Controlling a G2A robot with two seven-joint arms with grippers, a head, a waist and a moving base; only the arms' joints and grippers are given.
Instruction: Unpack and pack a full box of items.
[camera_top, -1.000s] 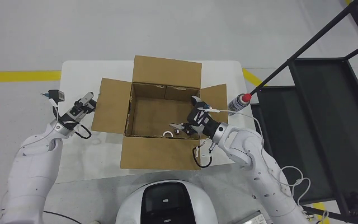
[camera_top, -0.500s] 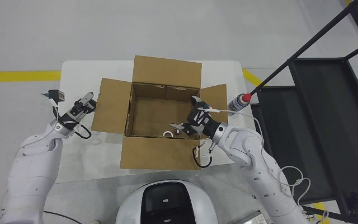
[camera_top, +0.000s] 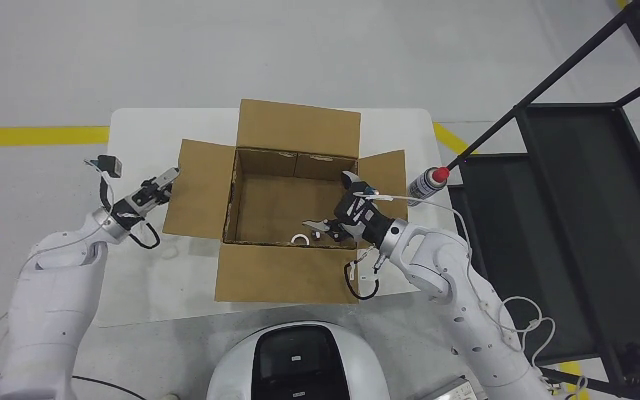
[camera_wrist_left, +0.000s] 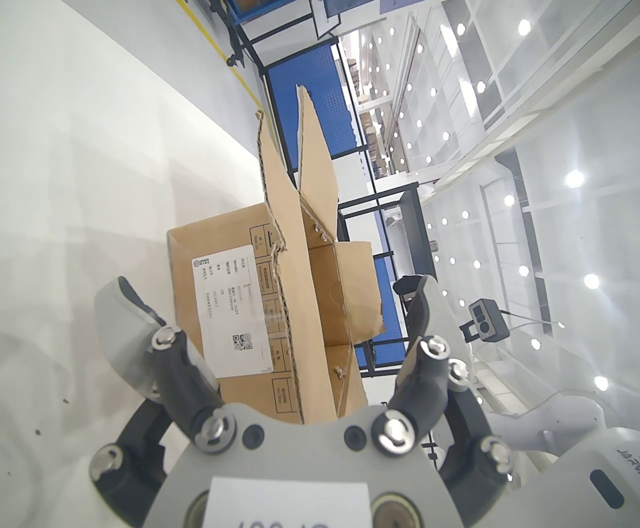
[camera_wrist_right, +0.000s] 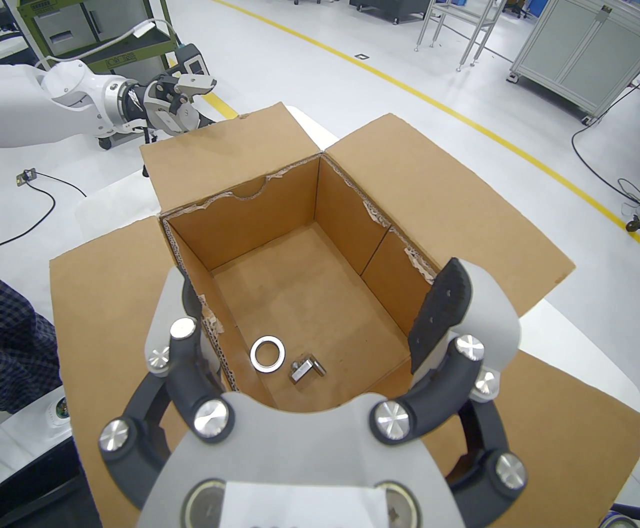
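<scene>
Right gripper (camera_wrist_right: 315, 280) in the foreground of my feed, fingers spread wide, nothing between the pads. It hangs over the near side of the open cardboard box (camera_wrist_right: 240, 225), which has all four flaps folded outward.

On the box floor, close to the near wall, I see a metal ring (camera_wrist_right: 267, 354) lying flat. A small metal fitting (camera_wrist_right: 306, 370) lies just beside it, not touching.

In the background, the left gripper (camera_wrist_right: 192, 97) sits beyond the far flap. The white table (camera_wrist_right: 575, 360) shows past a side flap. A yellow floor line (camera_wrist_right: 450, 107) runs across the room behind.
</scene>
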